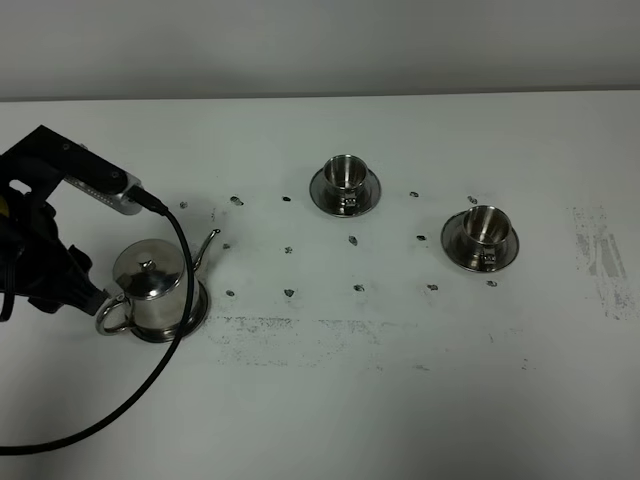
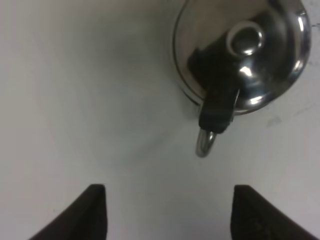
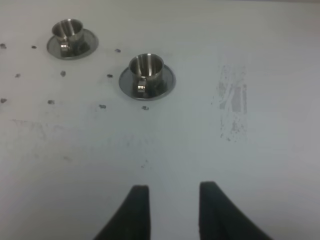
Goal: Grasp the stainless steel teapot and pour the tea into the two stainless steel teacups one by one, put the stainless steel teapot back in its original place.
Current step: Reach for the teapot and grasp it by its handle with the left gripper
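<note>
- Exterior high: fixed above the table, facing steeply down from a distance; most of the top covered. Teapot at 9 o'clock, far teacup at 12, near teacup at 3.
- Left wrist: close, straight down on the teapot; shared with exterior.
- Right wrist: low, oblique, farther back; both teacups shared with exterior.

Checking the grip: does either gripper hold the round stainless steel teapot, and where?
Neither: left gripper open, clear of the steel teapot's loop handle; right gripper empty.
</note>
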